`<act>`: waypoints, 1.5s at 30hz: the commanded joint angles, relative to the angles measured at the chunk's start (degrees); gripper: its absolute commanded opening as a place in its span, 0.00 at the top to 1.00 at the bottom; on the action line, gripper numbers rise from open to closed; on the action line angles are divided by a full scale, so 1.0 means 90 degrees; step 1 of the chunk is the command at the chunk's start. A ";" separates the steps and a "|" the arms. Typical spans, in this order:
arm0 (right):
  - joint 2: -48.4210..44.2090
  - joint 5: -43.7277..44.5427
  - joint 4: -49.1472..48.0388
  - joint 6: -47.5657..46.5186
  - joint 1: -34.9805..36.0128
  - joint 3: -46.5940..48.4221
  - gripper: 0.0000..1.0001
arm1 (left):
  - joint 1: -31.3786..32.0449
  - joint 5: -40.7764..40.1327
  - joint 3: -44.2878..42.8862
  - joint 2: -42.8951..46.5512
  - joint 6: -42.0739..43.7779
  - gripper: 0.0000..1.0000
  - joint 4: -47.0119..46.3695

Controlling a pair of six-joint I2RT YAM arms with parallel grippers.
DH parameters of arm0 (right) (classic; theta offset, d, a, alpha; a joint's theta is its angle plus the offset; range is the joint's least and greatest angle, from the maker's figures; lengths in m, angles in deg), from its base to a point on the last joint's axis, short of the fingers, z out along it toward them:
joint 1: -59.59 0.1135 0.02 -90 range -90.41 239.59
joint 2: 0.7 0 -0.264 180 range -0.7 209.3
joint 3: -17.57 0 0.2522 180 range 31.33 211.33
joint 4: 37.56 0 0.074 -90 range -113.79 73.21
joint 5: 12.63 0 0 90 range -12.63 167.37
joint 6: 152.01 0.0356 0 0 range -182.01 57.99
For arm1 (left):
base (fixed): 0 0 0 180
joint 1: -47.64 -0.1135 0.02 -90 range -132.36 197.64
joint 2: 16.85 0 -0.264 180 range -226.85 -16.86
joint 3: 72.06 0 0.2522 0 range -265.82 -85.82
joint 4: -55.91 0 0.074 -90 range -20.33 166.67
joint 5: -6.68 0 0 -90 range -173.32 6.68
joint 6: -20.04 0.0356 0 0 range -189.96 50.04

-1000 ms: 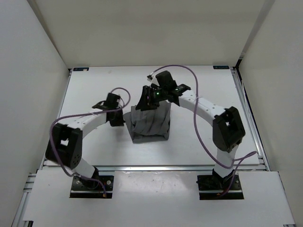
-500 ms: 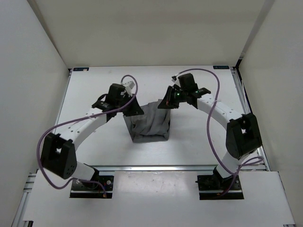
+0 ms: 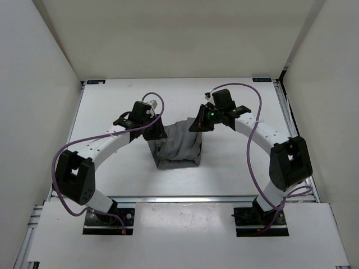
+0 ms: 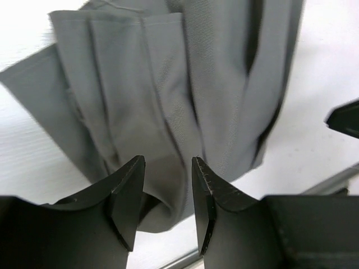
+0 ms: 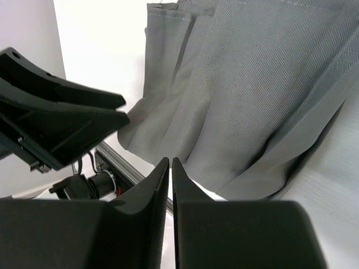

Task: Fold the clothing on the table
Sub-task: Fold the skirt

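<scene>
The clothing [image 3: 178,144], grey and pleated, lies folded in a compact block at the middle of the table [image 3: 112,101]. My left gripper [image 3: 159,133] stands at its far left corner, and in the left wrist view this gripper [image 4: 166,168] is open, a rounded fold of the clothing [image 4: 168,101] lying just beyond the gap. My right gripper [image 3: 197,124] sits at the far right corner. In the right wrist view its jaws [image 5: 170,163] are pressed almost together over the edge of the clothing [image 5: 252,84], with no fabric visible between them.
Aluminium rails [image 3: 291,134] edge the table, and white walls [image 3: 39,84] enclose it on three sides. Purple cables [image 3: 247,89] loop above both arms. The left arm's black gripper body [image 5: 56,123] fills the left of the right wrist view, close to the cloth.
The left gripper swung up to the cloth's far left corner and opened. The right gripper moved a short way right to the cloth's far right corner and closed. The raised far edge stays up.
</scene>
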 commanded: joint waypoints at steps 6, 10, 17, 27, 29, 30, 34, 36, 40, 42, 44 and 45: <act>-0.0094 -0.0092 -0.0019 -0.0110 -0.0040 -0.0046 0.88 | 0.0018 -0.0439 -0.0002 -0.0117 0.0238 0.48 0.0129; -0.0133 -0.0131 -0.0009 -0.0091 -0.0119 -0.0095 0.88 | 0.0087 -0.0430 0.0046 -0.0293 0.0237 0.45 0.0129; -0.0290 -0.0102 0.0010 -0.0081 -0.0265 -0.0281 0.91 | 0.0088 0.0048 0.0514 -0.0547 -0.0026 0.85 -0.0457; 0.0256 -0.0229 0.0585 -0.0237 -0.0119 -0.0115 0.94 | -0.0137 -0.0370 0.0416 0.1072 -0.0017 1.00 0.0138; 0.0423 -0.0228 0.0596 -0.0286 -0.0021 -0.0057 0.94 | -0.0166 -0.0420 0.0718 0.1395 -0.0094 1.00 0.0139; 0.0588 -0.0209 0.0645 -0.0296 -0.0002 0.0021 0.93 | -0.0205 -0.0381 0.0962 0.1570 -0.0143 1.00 0.0090; 0.0921 -0.0297 0.0781 -0.0393 0.0086 0.0314 0.91 | -0.0245 -0.0215 0.1802 0.1972 -0.0329 1.00 -0.0066; 0.1213 -0.0229 0.0995 -0.0481 0.0135 0.0615 0.78 | -0.0332 -0.0117 0.2047 0.2041 -0.0358 1.00 -0.0338; 0.1818 0.0268 0.1610 -0.0745 0.0378 0.1096 0.71 | -0.0605 0.0351 0.2137 0.1749 -0.0417 0.67 -0.0857; 0.2005 0.0474 0.1914 -0.0813 0.0428 0.1310 0.76 | -0.0732 0.0430 0.1815 0.1514 -0.0349 0.64 -0.0877; 0.2209 0.0446 0.1992 -0.0843 0.0496 0.1253 0.78 | -0.0859 0.0556 0.1377 0.1183 -0.0310 0.63 -0.0848; 0.2249 0.0291 0.2012 -0.0794 0.0467 0.1184 0.77 | -0.0908 0.0605 0.1277 0.1123 -0.0310 0.63 -0.0848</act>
